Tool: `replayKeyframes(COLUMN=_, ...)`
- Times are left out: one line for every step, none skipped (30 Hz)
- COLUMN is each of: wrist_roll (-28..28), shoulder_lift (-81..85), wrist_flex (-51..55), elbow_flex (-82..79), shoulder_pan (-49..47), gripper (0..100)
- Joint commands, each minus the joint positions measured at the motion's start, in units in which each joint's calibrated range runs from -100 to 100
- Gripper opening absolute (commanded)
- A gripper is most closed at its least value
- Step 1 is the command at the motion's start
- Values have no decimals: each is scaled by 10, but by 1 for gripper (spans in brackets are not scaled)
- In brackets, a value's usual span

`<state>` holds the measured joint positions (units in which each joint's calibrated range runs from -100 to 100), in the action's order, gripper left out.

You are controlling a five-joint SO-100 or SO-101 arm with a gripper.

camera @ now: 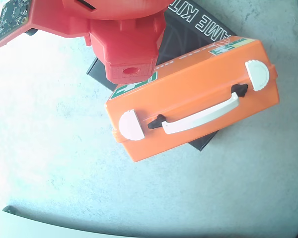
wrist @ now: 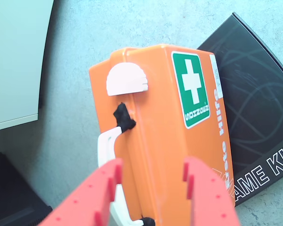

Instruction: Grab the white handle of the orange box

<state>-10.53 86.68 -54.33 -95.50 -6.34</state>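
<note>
hovering gripper (wrist: 152, 173), parted above orange box (wrist: 165, 122)

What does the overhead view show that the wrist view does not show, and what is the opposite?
Only the overhead view shows the whole white handle and the second white latch at the box's right end. Only the wrist view shows the hand's two red fingers apart and the full green cross label. Both show the orange box, one white latch, and the black box under it.
</note>
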Motion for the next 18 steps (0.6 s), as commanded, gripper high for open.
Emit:
replayKeyframes(wrist_roll=1, shoulder_lift=66, wrist_flex=568, elbow_flex=-37, shoulder_pan=-5, gripper=2)
replayKeyframes(wrist_roll=1, shoulder_lift=66, wrist_flex=568, elbow_flex=-37, shoulder_pan=-5, gripper=2)
replayKeyframes(wrist_roll=1, shoulder_lift=66, wrist_flex=568, elbow_flex=-37, shoulder_pan=-5, gripper=2)
replayKeyframes(wrist_roll=1, shoulder_lift=66, wrist_flex=568, elbow_flex=-37, shoulder_pan=-5, gripper=2)
replayKeyframes(wrist_roll=1, shoulder_lift=66, wrist_flex=568, elbow_flex=-37, shoulder_pan=-5, gripper=2)
replayKeyframes(wrist_roll=1, shoulder_lift=66, wrist_flex=568, elbow_flex=-37, shoulder_pan=-5, gripper=2)
replayKeyframes(wrist_roll=1, shoulder_lift=66, wrist_flex=568, elbow_flex=-37, shoulder_pan=-5, gripper=2)
replayKeyframes(wrist_roll=1, shoulder_lift=66, wrist_flex=567, elbow_flex=-37, shoulder_pan=-5, gripper=2)
replayKeyframes(wrist_roll=1, shoulder_lift=66, wrist_flex=567, elbow_flex=-37, shoulder_pan=-5, gripper=2)
replayKeyframes(wrist_roll=1, shoulder_lift=66, wrist_flex=567, elbow_flex=-37, shoulder_pan=-5, gripper=2)
replayKeyframes(wrist_roll=1, shoulder_lift=66, wrist_flex=567, elbow_flex=-37, shoulder_pan=-5, gripper=2)
replayKeyframes(wrist_roll=1, shoulder_lift=66, wrist_flex=567, elbow_flex=-37, shoulder_pan=-5, gripper=2)
replayKeyframes(wrist_roll=1, shoulder_lift=66, wrist_flex=567, elbow_flex=-37, shoulder_pan=-5, gripper=2)
replayKeyframes(wrist_roll=1, shoulder_lift=66, wrist_flex=567, elbow_flex=-37, shoulder_pan=-4, gripper=2)
replayKeyframes(wrist_roll=1, shoulder_lift=66, wrist_flex=567, elbow_flex=-37, shoulder_pan=-4, gripper=2)
replayKeyframes(wrist_roll=1, shoulder_lift=66, wrist_flex=567, elbow_flex=-37, shoulder_pan=-4, gripper=2)
replayKeyframes(wrist_roll=1, shoulder_lift=66, wrist_flex=566, elbow_flex=-37, shoulder_pan=-4, gripper=2)
replayKeyframes(wrist_roll=1, shoulder_lift=66, wrist_flex=558, elbow_flex=-37, shoulder_pan=-4, gripper=2)
